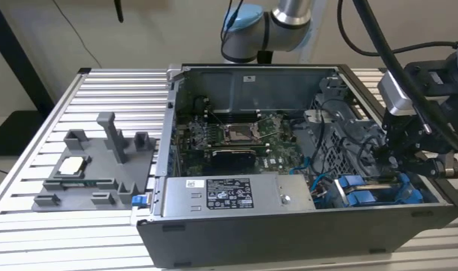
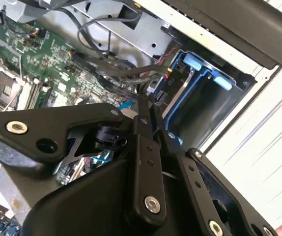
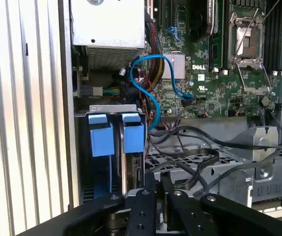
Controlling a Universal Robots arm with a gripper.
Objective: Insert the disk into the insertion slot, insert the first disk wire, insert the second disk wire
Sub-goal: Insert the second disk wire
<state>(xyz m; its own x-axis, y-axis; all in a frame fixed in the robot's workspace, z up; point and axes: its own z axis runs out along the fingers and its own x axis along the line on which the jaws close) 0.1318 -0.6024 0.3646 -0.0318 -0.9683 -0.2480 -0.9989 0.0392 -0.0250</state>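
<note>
The dark computer case lies open on the table. At its corner on the exterior view's right, the insertion slot holds blue carrier frames. The disk sits in the slot under one blue tab. My gripper hangs just above this bay. Both wrist views show its black fingers pressed close together, so it is shut. I cannot tell whether anything thin is pinched between them. Loose black disk wires lie beside the slot, and a black connector sits right past the fingertips.
A grey labelled power-supply box fills the case's front. The green motherboard lies behind it, with a blue cable looping over it. A grey fixture stands on the slotted aluminium table at the exterior view's left.
</note>
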